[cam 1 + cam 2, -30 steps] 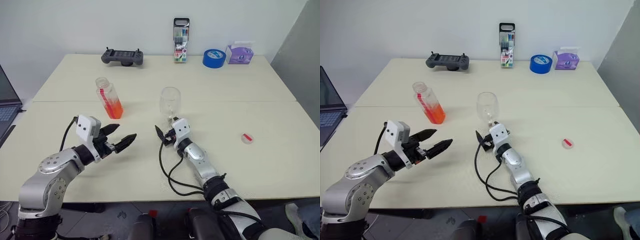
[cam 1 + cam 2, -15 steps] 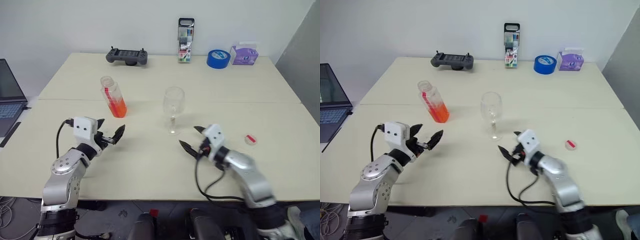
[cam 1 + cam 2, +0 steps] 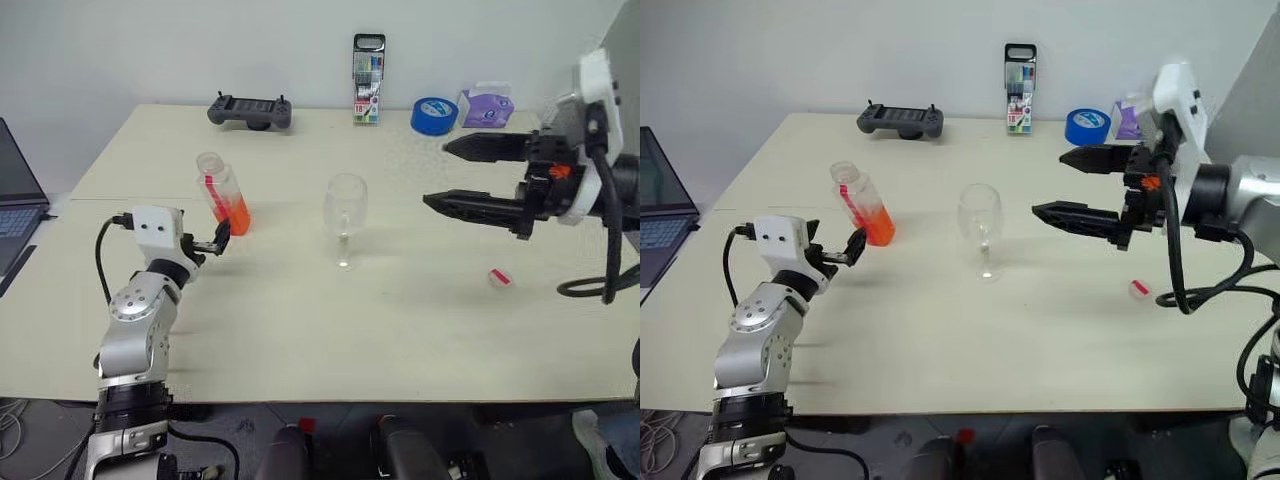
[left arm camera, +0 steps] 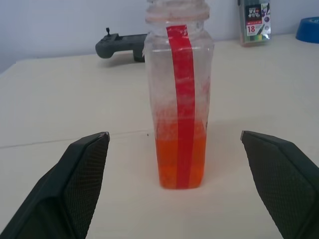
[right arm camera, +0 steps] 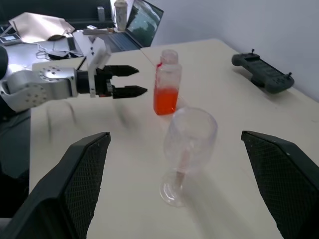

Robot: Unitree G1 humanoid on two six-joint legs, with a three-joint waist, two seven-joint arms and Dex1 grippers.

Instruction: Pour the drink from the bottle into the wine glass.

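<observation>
The bottle [image 3: 222, 194] stands uncapped on the left half of the table, its lower part holding the orange-red drink [image 4: 169, 159], a red stripe down its side. My left gripper [image 3: 840, 248] is open and level, just short of the bottle, which shows between the fingers [image 4: 87, 164] without touching them. The empty wine glass [image 3: 345, 205] stands upright mid-table, also seen from the right wrist as the wine glass [image 5: 189, 139]. My right gripper [image 3: 435, 174] is open and empty, raised well above the table to the right of the glass, pointing toward it.
A small pink-and-white cap [image 3: 497, 277] lies on the table at the right. Along the far edge stand a game controller [image 3: 248, 110], a marker pack [image 3: 367, 65], a blue tape roll [image 3: 432, 115] and a purple tissue box [image 3: 485, 105]. A laptop [image 3: 660, 200] sits off the table's left.
My right gripper has lifted from the table by the glass's foot, up and to the right. My left gripper has moved forward, closer to the bottle. Both stayed open.
</observation>
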